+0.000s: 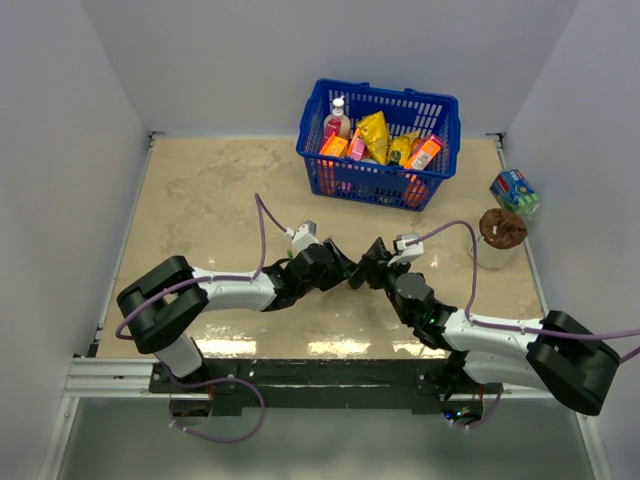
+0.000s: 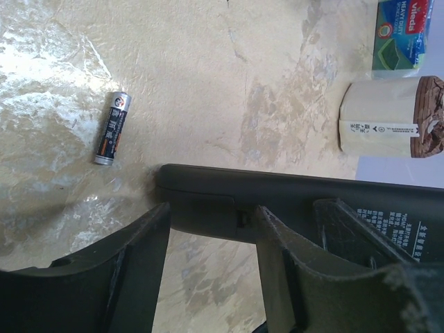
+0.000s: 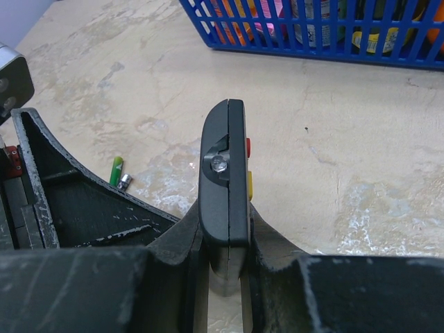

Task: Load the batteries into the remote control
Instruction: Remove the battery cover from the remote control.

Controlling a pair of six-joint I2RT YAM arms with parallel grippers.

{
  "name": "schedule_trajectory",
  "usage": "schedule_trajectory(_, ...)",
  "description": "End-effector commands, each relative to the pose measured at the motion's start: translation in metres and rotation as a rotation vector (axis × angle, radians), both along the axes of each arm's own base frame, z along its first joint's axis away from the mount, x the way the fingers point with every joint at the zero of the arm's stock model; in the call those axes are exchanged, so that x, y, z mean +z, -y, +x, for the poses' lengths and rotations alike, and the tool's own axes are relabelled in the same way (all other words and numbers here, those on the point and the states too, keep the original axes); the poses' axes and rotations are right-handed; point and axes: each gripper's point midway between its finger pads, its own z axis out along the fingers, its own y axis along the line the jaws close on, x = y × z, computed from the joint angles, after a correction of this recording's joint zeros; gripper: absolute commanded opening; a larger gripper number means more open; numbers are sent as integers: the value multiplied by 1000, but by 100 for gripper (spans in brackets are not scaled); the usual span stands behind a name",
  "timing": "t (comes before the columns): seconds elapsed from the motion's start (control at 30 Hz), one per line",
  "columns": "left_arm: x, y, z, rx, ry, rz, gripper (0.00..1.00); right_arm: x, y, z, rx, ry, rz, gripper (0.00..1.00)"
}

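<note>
Loading looks barely begun, with nothing visibly seated in the remote. The worktop [image 1: 200,190] is broad and pale, walled on the left, right and far sides, and its near edge carries the arm bases. Its left half offers the most room to swing. The blue basket [image 1: 380,140], stuffed with packets, sits at the far edge, well apart from the action, so it mainly limits reaches going deep.

Both arms meet mid-worktop, nose to nose, and elbow room between them is tight. The right end effector [image 3: 225,218] is clenched on the remote control [image 3: 225,173], holding it on its narrow edge above the surface. The left end effector [image 2: 211,211] has its jaws parted over the remote's other end, grasping nothing I can see. A small panel with a catch shows in the gap, but I cannot tell whether it is open.

Near the right wall stand a cup [image 1: 500,235] topped with something brown and a sponge pack [image 1: 514,190], so wide swings that way risk a knock.

Smallest of all is a battery [image 2: 112,128], lying loose on the surface near the remote's end, apart from both arms. It has yet to be picked up and inserted.
</note>
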Motion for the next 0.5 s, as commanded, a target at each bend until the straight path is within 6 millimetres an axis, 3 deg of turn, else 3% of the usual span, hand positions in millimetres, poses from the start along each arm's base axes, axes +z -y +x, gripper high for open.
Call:
schedule_trajectory(0.0,17,10,4,3,38,-57,57,-10,2,-1,-13,-29,-33,0)
schedule_trajectory(0.47,0,11,-2,-2,-19,-7,55,-9,3,-1,-18,-27,-28,0)
